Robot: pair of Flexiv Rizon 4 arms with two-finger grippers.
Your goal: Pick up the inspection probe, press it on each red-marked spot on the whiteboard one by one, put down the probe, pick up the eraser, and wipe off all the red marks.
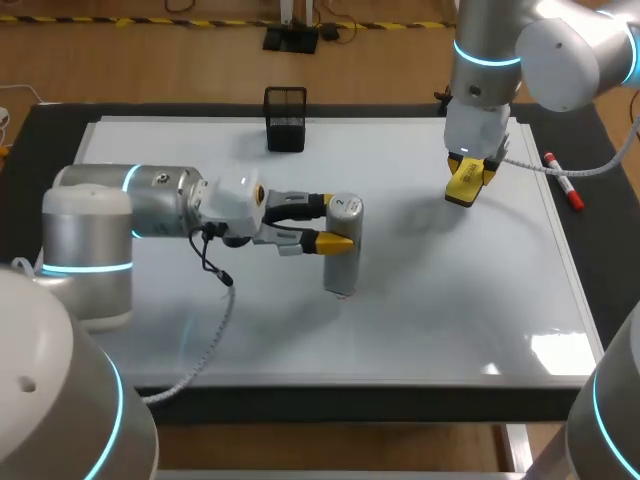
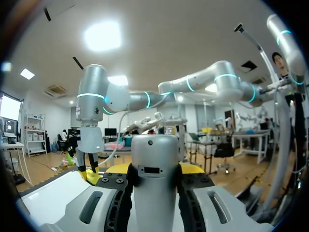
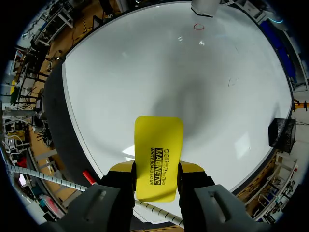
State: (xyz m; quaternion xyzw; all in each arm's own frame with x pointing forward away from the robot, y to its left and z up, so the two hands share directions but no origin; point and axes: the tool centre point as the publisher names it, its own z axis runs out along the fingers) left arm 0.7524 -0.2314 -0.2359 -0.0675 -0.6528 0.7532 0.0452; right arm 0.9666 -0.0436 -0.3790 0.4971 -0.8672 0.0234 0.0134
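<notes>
Two tools were in hand at once. My left gripper [image 1: 335, 222] was clenched on the inspection probe [image 1: 345, 260], which stood upright with its lower end still a little above the whiteboard [image 1: 450, 300]. My right gripper [image 1: 470, 170] was clamped on the yellow eraser [image 3: 158, 159], which pointed down at the board. A soft shadow ahead of it suggested it hung clear of the surface.

I judged the probing step to be still under way, with the wipe yet to begin. One small red ring [image 3: 199, 26] showed well ahead of the eraser, close to the probe's side of the board. The next move called for lowering the probe and pressing it on that ring, then setting it down, carrying the eraser across to the ring and pressing it flat.

I could not tell exactly how far the probe's end was from the board. In the left wrist view the probe's body blocked everything straight ahead of my fingers. From the head view only a small red mark at the probe's lower end could be made out, so I could not count how many remained.
</notes>
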